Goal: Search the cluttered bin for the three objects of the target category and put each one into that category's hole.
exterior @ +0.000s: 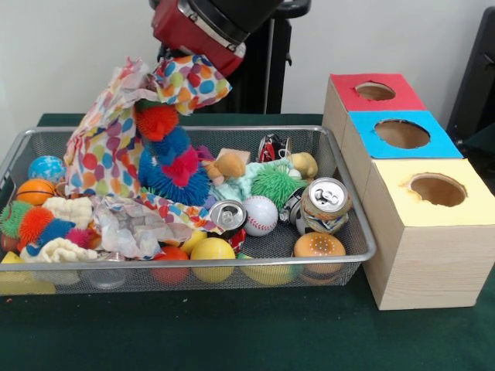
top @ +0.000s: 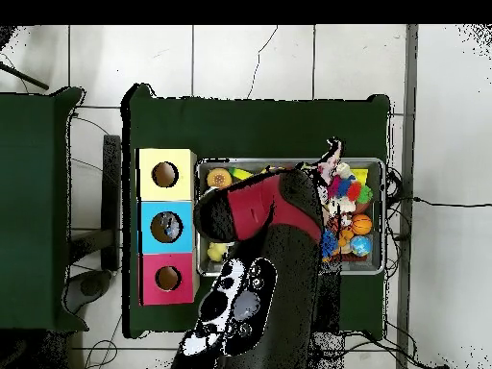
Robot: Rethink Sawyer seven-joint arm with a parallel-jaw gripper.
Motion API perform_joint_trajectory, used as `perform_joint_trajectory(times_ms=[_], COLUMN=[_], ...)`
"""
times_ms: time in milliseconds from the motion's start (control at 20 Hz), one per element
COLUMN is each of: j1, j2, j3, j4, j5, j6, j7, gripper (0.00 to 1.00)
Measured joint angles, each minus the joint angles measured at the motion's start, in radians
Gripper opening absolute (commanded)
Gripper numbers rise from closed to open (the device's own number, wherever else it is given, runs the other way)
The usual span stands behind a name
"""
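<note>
The wire bin (exterior: 357, 220) is full of mixed toys. My gripper (exterior: 184, 71) hangs over its back left part, hidden in the top folds of a polka-dot cloth (exterior: 104, 151) that it holds raised above the rim. Orange (exterior: 158, 120) and blue (exterior: 172, 174) fuzzy spiky balls hang from my gripper with the raised cloth. Two crushed cans (exterior: 325, 205) (exterior: 228, 215), a baseball (exterior: 260, 215), a small basketball (exterior: 35, 191), a green spiky ball (exterior: 274, 184) and a burger toy (exterior: 319, 247) lie in the bin. From overhead the arm (top: 259, 216) covers most of the bin (top: 370, 163).
Three boxes with round holes stand in a row right of the bin: red (exterior: 375, 91), blue (exterior: 402, 134), yellow (exterior: 437, 189). Overhead they are the yellow (top: 164, 174), blue (top: 167, 227) and red (top: 167, 279) boxes, left of the bin. Crumpled paper (exterior: 135, 224) lies front left.
</note>
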Motion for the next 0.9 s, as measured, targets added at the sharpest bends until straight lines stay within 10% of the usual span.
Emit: perform_joint_trajectory(times_ms=[900], j1=[0.095], j2=[0.040], j3=[-0.093], j4=[-0.052], j5=[0.064], j6=[0.041], j7=[0.000], gripper=[0.00])
